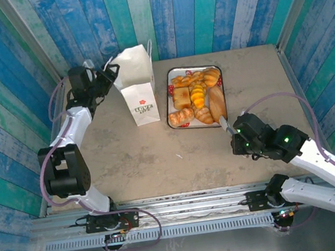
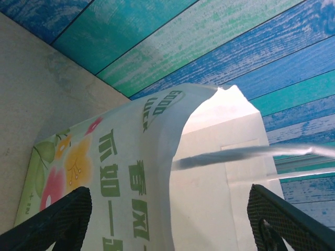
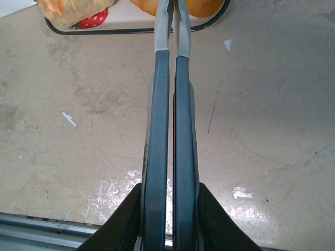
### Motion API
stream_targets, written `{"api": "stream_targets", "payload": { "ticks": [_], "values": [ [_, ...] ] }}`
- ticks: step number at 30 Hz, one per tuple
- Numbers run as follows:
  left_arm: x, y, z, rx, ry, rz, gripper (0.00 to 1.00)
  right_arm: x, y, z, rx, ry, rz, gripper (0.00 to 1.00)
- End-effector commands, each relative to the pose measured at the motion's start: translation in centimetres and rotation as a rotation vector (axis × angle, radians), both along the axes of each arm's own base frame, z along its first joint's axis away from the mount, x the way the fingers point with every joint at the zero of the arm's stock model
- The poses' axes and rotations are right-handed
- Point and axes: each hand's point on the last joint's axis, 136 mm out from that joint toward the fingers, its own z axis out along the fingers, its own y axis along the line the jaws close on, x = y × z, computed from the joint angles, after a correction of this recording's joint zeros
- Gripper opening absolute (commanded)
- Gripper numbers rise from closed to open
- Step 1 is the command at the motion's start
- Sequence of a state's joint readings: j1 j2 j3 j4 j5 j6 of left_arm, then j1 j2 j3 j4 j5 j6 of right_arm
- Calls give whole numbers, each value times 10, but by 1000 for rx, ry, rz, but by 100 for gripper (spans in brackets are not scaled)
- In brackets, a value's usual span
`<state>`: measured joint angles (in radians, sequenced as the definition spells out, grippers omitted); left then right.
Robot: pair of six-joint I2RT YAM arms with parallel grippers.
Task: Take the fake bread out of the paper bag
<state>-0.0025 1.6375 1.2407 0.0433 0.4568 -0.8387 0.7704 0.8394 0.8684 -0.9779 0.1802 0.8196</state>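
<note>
Paper bag (image 1: 138, 92), white and creased, stands upright left of centre from above. My left claw (image 1: 108, 73) sits at its far-left top edge, jaws apart. Fake bread (image 1: 196, 96), glossy golden and tan, lies heaped on the rounded tray (image 1: 180, 71) just right of the bag; the near table (image 1: 129, 162) is bare stone-grey.

Left wrist: my dark mesh fingers (image 2: 57, 222) flank the bag's open mouth, a cord handle (image 2: 235, 154) crossing it.

Right wrist: my right claw (image 3: 173, 10) is closed on blue-grey tongs, their pale tips over the tray's dark rim.
</note>
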Motion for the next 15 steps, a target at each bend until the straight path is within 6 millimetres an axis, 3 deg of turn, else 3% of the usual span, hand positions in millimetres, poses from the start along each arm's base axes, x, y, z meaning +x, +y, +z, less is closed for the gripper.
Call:
{"api": "stream_targets", "payload": {
  "ticks": [1, 9, 15],
  "values": [
    [-9, -1, 14, 21, -19, -23, 82, 6, 1, 6, 8, -42, -10, 21],
    [-11, -4, 6, 35, 6, -50, 87, 9, 4, 5, -2, -41, -1, 21],
    [-20, -7, 7, 74, 10, -68, 100, 13, 9, 3, 2, -39, 6, 21]
  ]
}}
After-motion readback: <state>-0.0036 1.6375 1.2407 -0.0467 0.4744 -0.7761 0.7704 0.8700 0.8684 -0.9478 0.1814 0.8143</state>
